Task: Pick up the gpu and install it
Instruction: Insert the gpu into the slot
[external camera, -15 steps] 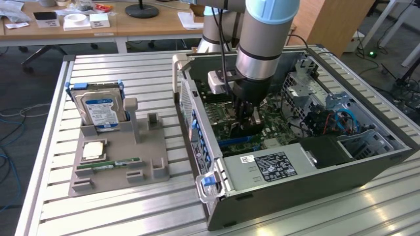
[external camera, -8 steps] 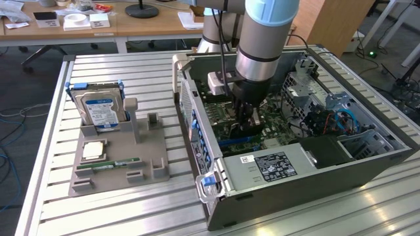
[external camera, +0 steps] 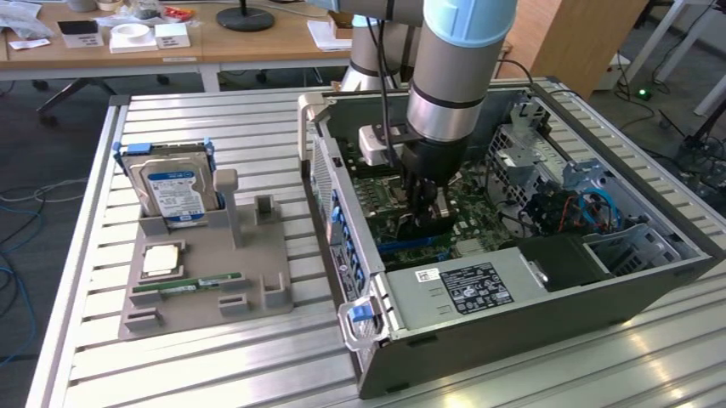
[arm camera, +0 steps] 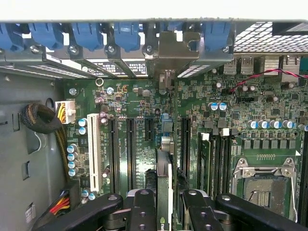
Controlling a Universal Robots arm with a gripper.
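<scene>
Gripper (arm camera: 168, 209) around gpu (arm camera: 163, 178), black motherboard slots (arm camera: 131, 149) on either side

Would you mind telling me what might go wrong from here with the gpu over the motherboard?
The gpu, clamped in the pincer, stands edge-on among closely spaced slots; slightly off-line, it might jam or enter the wrong one. Its metal bracket lies close to the blue latches and might snag there.

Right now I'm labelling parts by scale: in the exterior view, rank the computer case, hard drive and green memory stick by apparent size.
1. computer case
2. hard drive
3. memory stick
No two look alike.
</scene>
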